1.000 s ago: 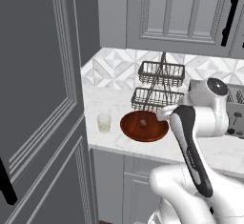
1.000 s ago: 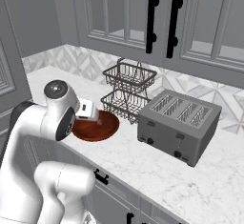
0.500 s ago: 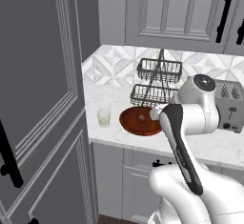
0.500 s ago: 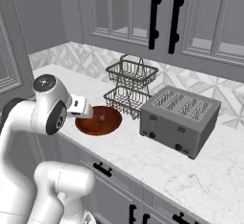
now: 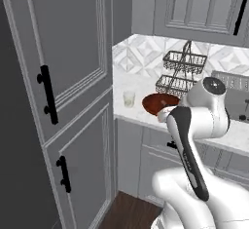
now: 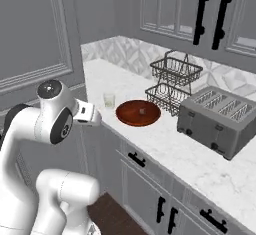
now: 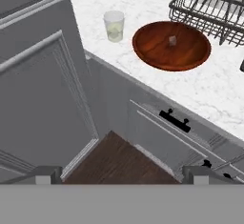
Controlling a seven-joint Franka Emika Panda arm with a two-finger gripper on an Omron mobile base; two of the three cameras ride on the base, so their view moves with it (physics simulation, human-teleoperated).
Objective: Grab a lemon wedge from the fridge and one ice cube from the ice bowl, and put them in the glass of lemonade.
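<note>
Wooden ice bowl (image 7: 171, 44) on bench (image 7: 200, 89), ice cube (image 7: 172, 40) sitting inside, glass of lemonade (image 7: 114, 25) just beside it. Pincer (image 7: 121, 173) wide, holding nothing. Looks like nothing done yet, wedge and cube both left.

ice bowl (image 5: 156, 102) partly hidden behind the arm in left base view, wire basket (image 7: 212, 9) cut off by hand view's top edge, toaster (image 5: 232, 94) half covered by the arm

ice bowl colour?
Reddish-brown wood, the ice bowl; clearest in the hand view, with one small pale ice cube inside.
</note>
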